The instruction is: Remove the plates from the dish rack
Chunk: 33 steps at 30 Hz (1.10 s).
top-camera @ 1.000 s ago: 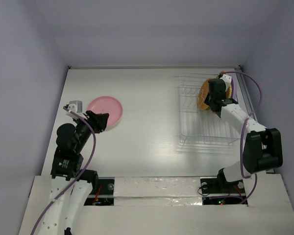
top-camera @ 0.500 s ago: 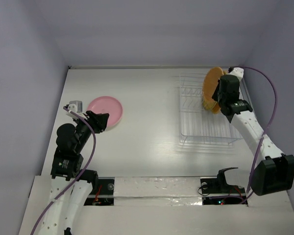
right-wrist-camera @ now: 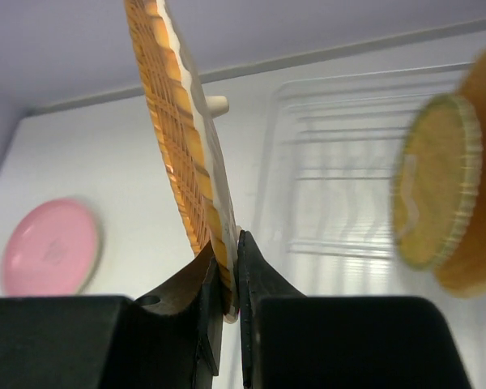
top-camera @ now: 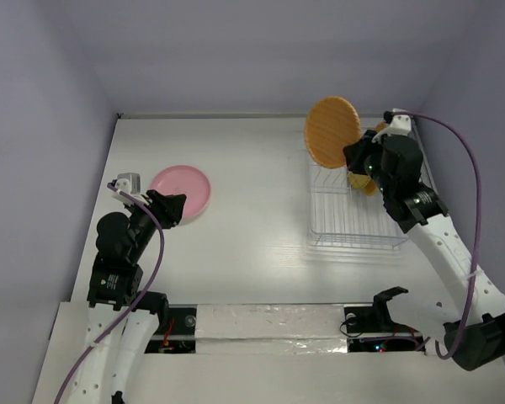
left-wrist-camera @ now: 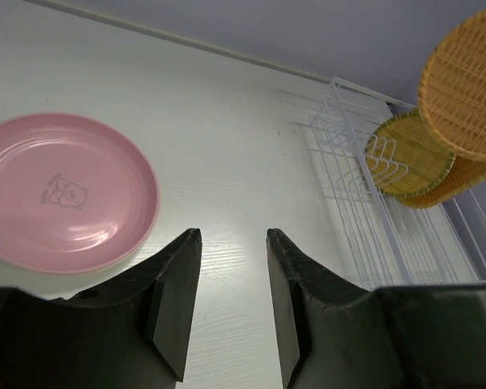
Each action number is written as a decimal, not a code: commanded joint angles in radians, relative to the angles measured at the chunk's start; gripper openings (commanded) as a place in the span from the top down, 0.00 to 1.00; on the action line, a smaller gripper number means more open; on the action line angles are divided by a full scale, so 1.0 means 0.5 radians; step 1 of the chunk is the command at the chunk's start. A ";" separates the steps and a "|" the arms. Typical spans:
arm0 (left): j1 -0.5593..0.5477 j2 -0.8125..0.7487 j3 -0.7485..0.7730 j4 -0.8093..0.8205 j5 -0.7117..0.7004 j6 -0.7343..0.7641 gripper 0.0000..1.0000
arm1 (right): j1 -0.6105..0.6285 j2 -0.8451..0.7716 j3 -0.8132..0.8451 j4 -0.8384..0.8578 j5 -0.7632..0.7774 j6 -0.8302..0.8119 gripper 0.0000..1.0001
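1. Pink smooth plate (top-camera: 181, 191) lies flat on the table (top-camera: 252, 168) at about 9 o'clock in the overhead view. It is out of the rack and well apart from the other plates.
2. Left gripper (top-camera: 170, 208) sits just at 7 o'clock of the pink plate. Its fingers are apart with nothing between them, and the wrist view shows no contact with the plate.
3. Orange woven plate (top-camera: 332, 132) is in the air at about 1 o'clock, above the far left corner of the rack. It is standing on edge and appears free of the wires.
4. Right gripper (top-camera: 359, 160) is clamped on that plate's rim. The wrist view shows only a narrow strip of rim between the fingers.
5. White wire dish rack (top-camera: 353, 215) stands at 3 o'clock. At its far end a yellow-green woven plate (right-wrist-camera: 433, 190) stands upright, with a second orange plate (right-wrist-camera: 479, 251) close behind it.
6. Assessed risks:
   - The shallow edge hold on a ribbed surface may let the plate pivot or slip out during a fast swing.
   - Carrying it low could catch the rack's dividers and drag the rack.
   - Setting it down while on edge could let it roll or strike the pink plate.
   - Two plates remain to unload.
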 commanded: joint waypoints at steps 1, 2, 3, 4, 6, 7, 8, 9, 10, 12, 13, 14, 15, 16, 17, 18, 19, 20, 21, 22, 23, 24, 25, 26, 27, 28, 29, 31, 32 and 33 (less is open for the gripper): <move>0.010 -0.003 0.029 0.097 0.025 0.004 0.65 | 0.194 0.061 0.018 0.278 -0.235 0.093 1.00; 0.010 -0.006 0.029 0.094 0.025 0.004 0.65 | 0.234 0.101 0.003 0.330 -0.259 0.127 1.00; 0.010 -0.006 0.029 0.097 0.025 0.004 0.65 | 0.304 0.186 -0.009 0.364 -0.287 0.148 1.00; 0.010 -0.006 0.026 0.097 0.025 0.004 0.65 | 0.339 0.233 -0.021 0.410 -0.406 0.173 1.00; 0.010 -0.006 0.026 0.094 0.022 0.004 0.65 | 0.406 0.328 -0.071 0.560 -0.526 0.256 1.00; 0.010 -0.003 0.026 0.094 0.019 0.004 0.65 | 0.479 0.434 -0.080 0.576 -0.615 0.277 1.00; 0.010 -0.006 0.026 0.091 0.016 0.004 0.65 | 0.519 0.487 -0.083 0.673 -0.646 0.302 1.00; 0.010 -0.003 0.029 0.094 0.016 0.004 0.65 | 0.556 0.542 -0.083 0.696 -0.680 0.305 1.00; 0.010 -0.009 0.029 0.094 0.016 0.001 0.65 | 0.627 0.664 -0.077 0.714 -0.762 0.308 1.00; 0.010 -0.012 0.029 0.091 0.019 0.004 0.65 | 0.688 0.794 -0.055 0.730 -0.821 0.302 1.00; 0.010 -0.009 0.029 0.094 0.016 0.004 0.65 | 0.716 0.858 -0.043 0.721 -0.839 0.290 1.00; 0.010 -0.016 0.029 0.094 0.016 0.004 0.65 | 0.756 0.968 -0.034 0.681 -0.849 0.274 1.00; 0.010 -0.013 0.029 0.091 0.019 0.004 0.65 | 0.756 1.012 -0.031 0.671 -0.852 0.265 1.00; 0.010 -0.016 0.029 0.091 0.019 0.004 0.65 | 0.756 1.046 -0.055 0.668 -0.882 0.262 1.00; 0.010 -0.016 0.029 0.088 0.016 0.004 0.65 | 0.756 1.076 -0.074 0.674 -0.901 0.253 1.00; 0.010 -0.019 0.029 0.091 0.016 0.004 0.65 | 0.756 1.101 -0.098 0.678 -0.901 0.253 1.00; 0.010 -0.022 0.029 0.091 0.019 0.004 0.65 | 0.756 1.104 -0.150 0.687 -0.873 0.256 1.00; 0.010 -0.022 0.029 0.091 0.025 0.004 0.65 | 0.756 1.107 -0.169 0.684 -0.852 0.259 1.00; 0.010 -0.019 0.029 0.091 0.025 0.004 0.65 | 0.756 1.120 -0.187 0.678 -0.833 0.256 1.00; 0.010 -0.019 0.029 0.091 0.025 0.004 0.65 | 0.756 1.135 -0.199 0.668 -0.803 0.253 1.00; 0.010 -0.022 0.029 0.094 0.025 0.004 0.65 | 0.756 1.165 -0.224 0.650 -0.784 0.247 1.00; 0.010 -0.019 0.029 0.091 0.025 0.004 0.65 | 0.756 1.166 -0.236 0.641 -0.766 0.247 0.99; 0.010 -0.019 0.029 0.091 0.025 0.004 0.65 | 0.756 1.193 -0.252 0.644 -0.748 0.247 0.98; 0.010 -0.019 0.029 0.094 0.025 0.004 0.65 | 0.756 1.202 -0.279 0.635 -0.690 0.250 0.96; 0.010 -0.022 0.029 0.094 0.025 0.004 0.65 | 0.756 1.218 -0.291 0.622 -0.640 0.253 0.93; 0.010 -0.022 0.029 0.091 0.025 0.004 0.65 | 0.756 1.230 -0.301 0.613 -0.591 0.262 0.87; 0.010 -0.022 0.029 0.094 0.025 0.004 0.65 | 0.756 1.233 -0.310 0.607 -0.509 0.274 0.82; 0.010 -0.019 0.029 0.091 0.028 0.004 0.65 | 0.756 1.236 -0.331 0.604 -0.444 0.277 0.72; 0.010 -0.019 0.029 0.091 0.031 0.004 0.65 | 0.756 1.239 -0.331 0.543 -0.368 0.277 0.69; 0.010 -0.016 0.029 0.094 0.028 0.004 0.64 | 0.756 1.236 -0.331 0.527 -0.324 0.277 0.66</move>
